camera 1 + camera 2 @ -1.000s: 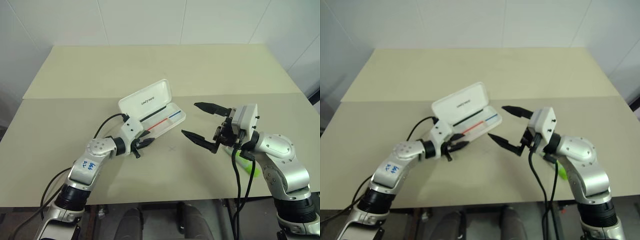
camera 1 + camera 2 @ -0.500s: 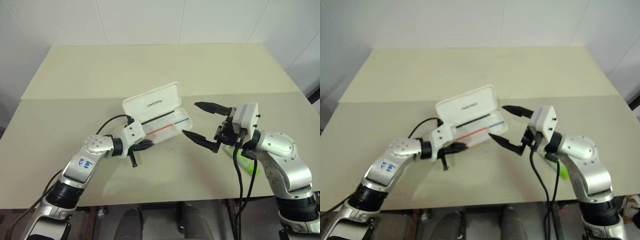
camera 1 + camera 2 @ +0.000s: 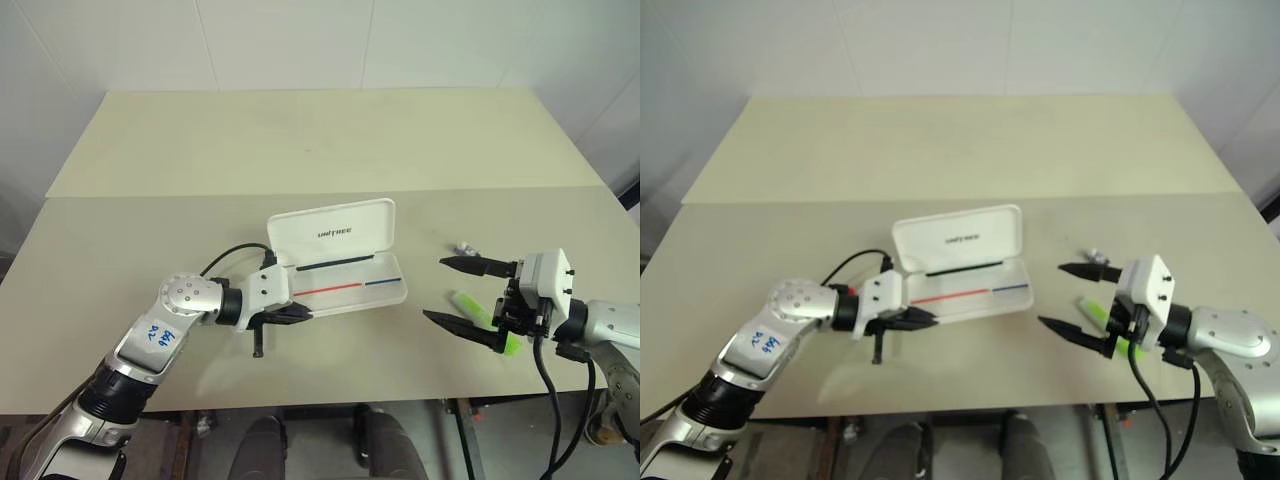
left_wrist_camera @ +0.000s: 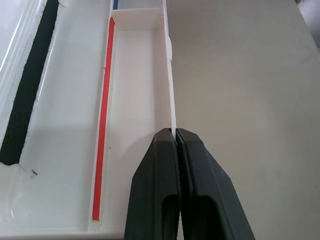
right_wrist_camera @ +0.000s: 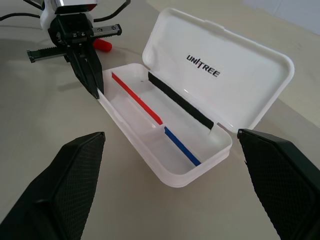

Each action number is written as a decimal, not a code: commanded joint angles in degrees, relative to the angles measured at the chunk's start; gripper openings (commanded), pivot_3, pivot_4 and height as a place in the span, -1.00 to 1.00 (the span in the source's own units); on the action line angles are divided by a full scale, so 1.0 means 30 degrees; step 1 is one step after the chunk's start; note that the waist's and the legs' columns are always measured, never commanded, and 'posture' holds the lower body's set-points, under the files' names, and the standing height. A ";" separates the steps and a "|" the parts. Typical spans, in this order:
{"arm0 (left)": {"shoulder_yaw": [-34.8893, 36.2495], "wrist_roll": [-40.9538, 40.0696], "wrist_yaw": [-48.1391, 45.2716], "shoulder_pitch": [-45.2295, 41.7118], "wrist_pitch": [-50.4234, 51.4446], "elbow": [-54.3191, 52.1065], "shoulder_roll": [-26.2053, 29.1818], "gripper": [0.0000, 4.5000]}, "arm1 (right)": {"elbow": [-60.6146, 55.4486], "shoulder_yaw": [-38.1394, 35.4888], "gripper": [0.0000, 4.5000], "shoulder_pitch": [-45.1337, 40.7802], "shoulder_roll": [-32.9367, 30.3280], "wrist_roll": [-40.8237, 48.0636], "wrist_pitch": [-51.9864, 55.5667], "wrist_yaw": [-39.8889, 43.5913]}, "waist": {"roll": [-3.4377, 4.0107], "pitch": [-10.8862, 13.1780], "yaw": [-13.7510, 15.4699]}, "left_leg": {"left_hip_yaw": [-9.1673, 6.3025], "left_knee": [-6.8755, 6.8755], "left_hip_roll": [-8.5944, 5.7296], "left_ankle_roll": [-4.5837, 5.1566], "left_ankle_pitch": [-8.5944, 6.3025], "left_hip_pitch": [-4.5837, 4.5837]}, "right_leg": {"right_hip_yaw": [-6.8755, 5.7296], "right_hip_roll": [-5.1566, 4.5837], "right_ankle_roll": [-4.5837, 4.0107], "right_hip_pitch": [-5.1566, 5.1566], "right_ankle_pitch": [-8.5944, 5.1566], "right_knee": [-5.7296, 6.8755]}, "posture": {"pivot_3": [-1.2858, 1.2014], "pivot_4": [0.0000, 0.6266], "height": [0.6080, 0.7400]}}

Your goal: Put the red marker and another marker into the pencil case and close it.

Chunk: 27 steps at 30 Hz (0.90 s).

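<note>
A: Where is the pencil case (image 3: 345, 275) found now, against a second ago?

B: It is seen turned on the counter (image 3: 300, 140), its long side now lying across the view, where a second ago it was angled. The lid is stood open, and the tray is seen empty but for the red, blue and black stripes. Its near wall is pinched at one end by the left claw (image 4: 175, 137), whose fingers are clamped on the thin rim.

A: And the markers?

B: The lime-green highlighter (image 3: 482, 318) is left on the counter, well apart from the case, just behind the right claw (image 3: 462, 293). That claw is held spread wide, nothing in it, and is drawn back from the case toward the highlighter. A red cap (image 5: 103, 45), probably the red marker's, is glimpsed behind the left claw in the right wrist view.

A: What is meant for the task?

B: The case is judged squared up and steadied; both markers are yet to be loaded, and the highlighter is likely to be taken first.
</note>
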 commanded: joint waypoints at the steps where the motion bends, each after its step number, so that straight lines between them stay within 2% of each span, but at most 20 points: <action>1: -0.0267 0.0175 -0.0332 -0.0363 -0.0636 -0.0030 -0.0210 -0.99 | -0.1022 -0.0433 1.00 -0.0130 -0.0142 0.0442 0.0064 -0.0201 | 0.0001 0.0000 0.0007 | -0.0001 0.0006 0.0000 0.0000 0.0000 0.0000 | -0.0001 0.0000 -0.0002 0.0004 0.0003 0.0000 | 0.03 -0.52 1.00; 9: -0.0487 0.0556 -0.0229 -0.0967 0.0112 0.0639 -0.0598 -0.99 | -0.1763 0.0105 1.00 -0.0836 0.0230 0.0623 0.0498 -0.0940 | 0.0000 0.0000 0.0109 | -0.0003 0.0017 -0.0002 0.0000 0.0001 -0.0008 | -0.0001 -0.0004 0.0001 0.0013 0.0004 -0.0004 | 0.03 -0.52 1.00; 10: -0.0536 0.0490 -0.0257 -0.1024 0.0394 0.0525 -0.0659 -0.79 | -0.1770 0.0156 1.00 -0.0927 0.0271 0.0620 0.0523 -0.0980 | 0.0000 0.0000 0.0106 | -0.0005 0.0022 -0.0002 0.0000 0.0001 -0.0008 | -0.0001 -0.0004 0.0001 0.0016 0.0005 -0.0002 | 0.03 -0.52 1.00; 12: -0.0522 0.0445 -0.0121 -0.1130 0.0544 0.0254 -0.0853 -0.57 | -0.1723 0.0347 1.00 -0.1114 0.0389 0.0579 0.0534 -0.1050 | -0.0001 -0.0001 0.0065 | -0.0005 0.0030 -0.0002 0.0000 0.0001 -0.0007 | -0.0001 -0.0004 0.0004 0.0021 0.0006 -0.0001 | 0.03 -0.52 1.00; 15: -0.0131 -0.0179 -0.0152 -0.1226 0.1257 -0.0521 -0.0970 -0.12 | -0.1619 0.0738 1.00 -0.1367 0.0604 0.0521 0.0512 -0.1081 | 0.0000 0.0000 0.0010 | -0.0004 0.0030 -0.0002 0.0000 0.0001 -0.0010 | 0.0000 -0.0002 0.0005 0.0017 0.0006 -0.0001 | 0.03 -0.52 1.00; 22: 0.1429 -0.2298 -0.0448 -0.0934 0.3651 -0.3335 -0.0191 -0.12 | -0.0957 0.1710 1.00 -0.2033 0.1113 0.0311 0.0246 -0.0943 | 0.0000 0.0001 0.0013 | -0.0010 0.0025 0.0000 0.0000 0.0000 -0.0012 | 0.0001 0.0001 0.0008 0.0012 0.0002 0.0008 | 0.03 -0.52 1.00; 27: 0.5420 -0.5697 -0.0165 0.0898 0.7215 -0.7535 0.1882 -0.12 | 0.0112 0.2650 1.00 -0.2929 0.1707 0.0048 -0.0185 -0.0545 | -0.0005 0.0003 -0.0193 | -0.0012 0.0019 0.0006 0.0000 0.0000 -0.0009 | 0.0002 0.0005 0.0005 0.0006 0.0001 0.0015 | 0.03 -0.52 1.00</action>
